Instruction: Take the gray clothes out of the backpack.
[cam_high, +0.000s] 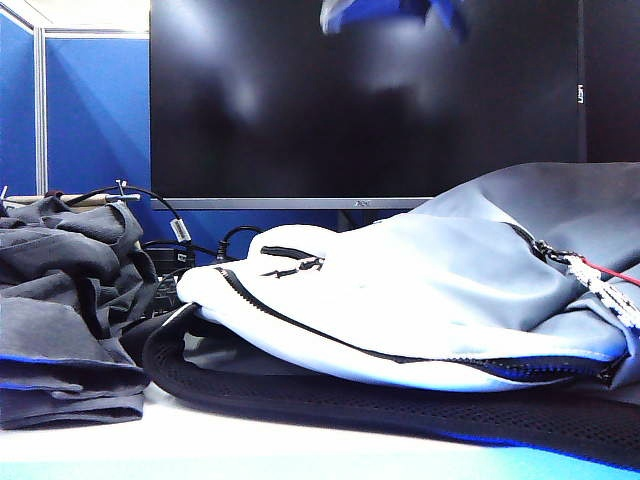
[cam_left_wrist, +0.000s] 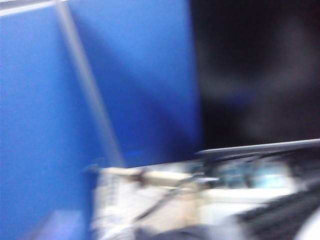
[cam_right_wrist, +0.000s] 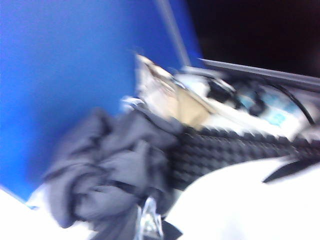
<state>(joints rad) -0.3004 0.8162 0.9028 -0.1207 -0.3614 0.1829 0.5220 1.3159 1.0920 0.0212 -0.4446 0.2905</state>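
Exterior view: the backpack (cam_high: 420, 300) lies on its side on the white desk (cam_high: 200, 440), its pale shell uppermost, a black zipper (cam_high: 300, 322) running along its edge and black mesh padding (cam_high: 400, 405) beneath. A red-and-white zipper cord (cam_high: 605, 275) hangs at its right end. The mouth of the bag faces left; its interior is not visible, so its contents cannot be told. The gray clothes (cam_high: 60, 300) lie outside the bag, piled in folds on the desk just beside its open end. Behind stand a dark monitor (cam_high: 360, 100), a blue partition (cam_high: 95, 110) and black cables (cam_high: 175, 235).

Right wrist view (blurred): the gray clothes (cam_right_wrist: 110, 170) are heaped next to the mesh padding (cam_right_wrist: 225, 150) and the white shell (cam_right_wrist: 250, 205). A glinting part at the picture's edge is too blurred to identify; the right pincer is closed, holding nothing visible.

Left wrist view (blurred): the partition (cam_left_wrist: 100, 75) and monitor (cam_left_wrist: 255, 65) show, with pale items, cables and dark mesh below. The left pincer is wide open.
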